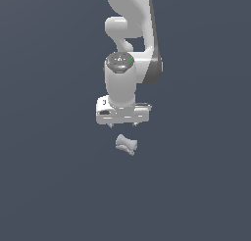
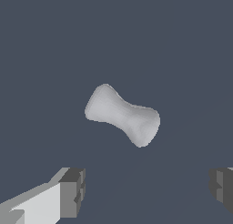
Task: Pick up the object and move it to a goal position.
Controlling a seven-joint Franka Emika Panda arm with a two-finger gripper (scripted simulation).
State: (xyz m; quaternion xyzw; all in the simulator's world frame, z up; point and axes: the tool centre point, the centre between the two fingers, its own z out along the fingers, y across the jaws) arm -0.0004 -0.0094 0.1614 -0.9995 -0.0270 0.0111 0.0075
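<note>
A white Panda arm (image 1: 130, 39) holds its tool (image 1: 122, 123) above a flat, dark slate-blue desk (image 1: 44, 186), fingers spread wide and gripping nothing. The object (image 1: 126, 144), a pale grey piece with a pinched middle, lies on the desk just near of the tool in the exterior view, apart from both fingers (image 2: 73, 191). The wrist view shows the object (image 2: 122, 114) lying slantwise, narrower than the gap between the fingertips. Bare desk surrounds it on every side, with no edge in sight.
</note>
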